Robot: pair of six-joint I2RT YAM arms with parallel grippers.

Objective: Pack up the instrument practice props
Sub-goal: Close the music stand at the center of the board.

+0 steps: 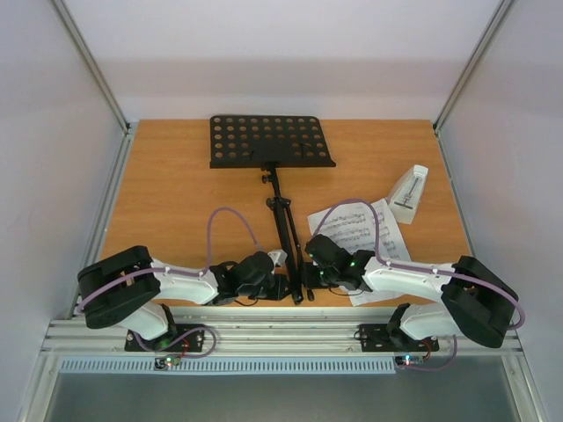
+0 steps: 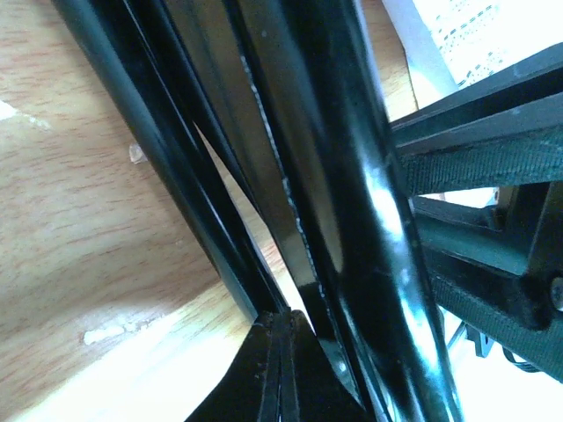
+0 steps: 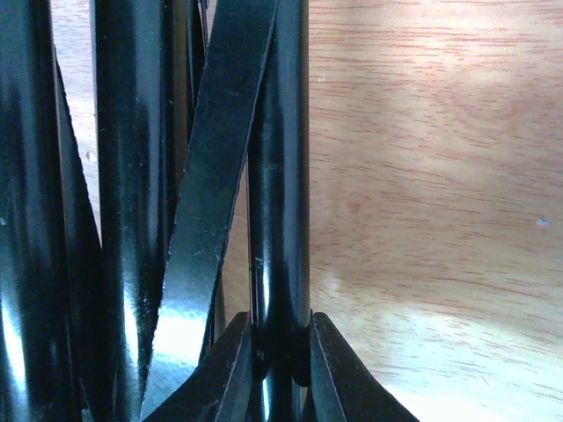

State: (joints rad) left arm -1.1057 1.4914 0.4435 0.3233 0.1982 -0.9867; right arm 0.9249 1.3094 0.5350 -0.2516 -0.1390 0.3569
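Observation:
The black music stand (image 1: 280,207) lies flat on the wooden table, its round-holed desk (image 1: 271,141) at the far end and its folded legs toward me. My left gripper (image 1: 280,283) is at the legs' near end from the left; in the left wrist view its jaws (image 2: 283,323) are pressed together, tips against the black legs (image 2: 352,176). My right gripper (image 1: 308,264) is shut on one black leg tube (image 3: 281,176), a finger on each side (image 3: 280,338). White sheet-music pages (image 1: 361,230) lie under my right arm. The pale metronome (image 1: 409,193) stands at the right.
Metal frame rails run along the table's left edge (image 1: 110,202) and right edge (image 1: 453,189). The near edge is an aluminium rail (image 1: 281,334) carrying both arm bases. Bare wood (image 1: 167,202) lies left of the stand. The sheet music shows in the left wrist view (image 2: 475,35).

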